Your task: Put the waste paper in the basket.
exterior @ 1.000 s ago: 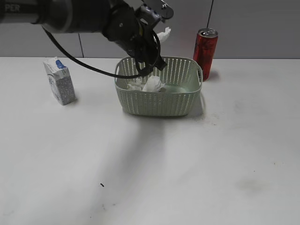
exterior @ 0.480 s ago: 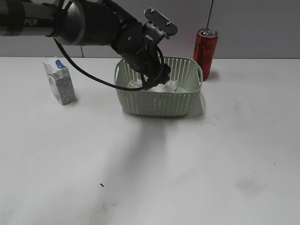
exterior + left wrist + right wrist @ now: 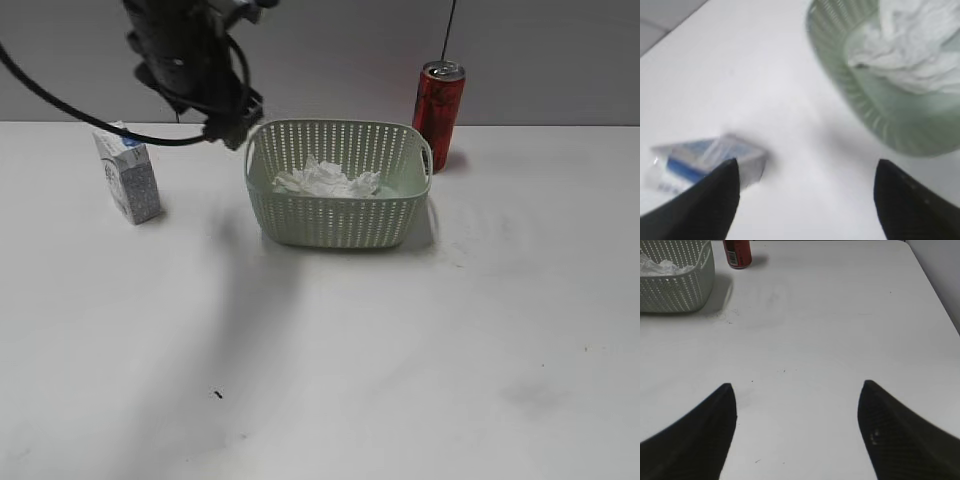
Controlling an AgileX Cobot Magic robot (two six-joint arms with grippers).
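Observation:
The pale green basket (image 3: 340,215) stands at the back middle of the table. Crumpled white waste paper (image 3: 325,180) lies inside it, heaped with other white wads that I cannot tell apart. My left gripper (image 3: 230,132) hangs above the table just left of the basket's rim, open and empty. In the left wrist view the basket (image 3: 860,100) with the paper (image 3: 912,45) is at the upper right, and the gripper (image 3: 807,172) is over bare table. My right gripper (image 3: 797,387) is open and empty over bare table, with the basket (image 3: 675,287) far off at the upper left.
A blue-and-white carton (image 3: 128,172) stands left of the basket, below the left arm; it also shows in the left wrist view (image 3: 705,160). A tall red can (image 3: 438,100) stands behind the basket's right corner. The table's right edge (image 3: 935,290) runs along the right wrist view.
The left gripper let the paper go in the basket, then lifted out and swung left. The paper now lies in the basket.

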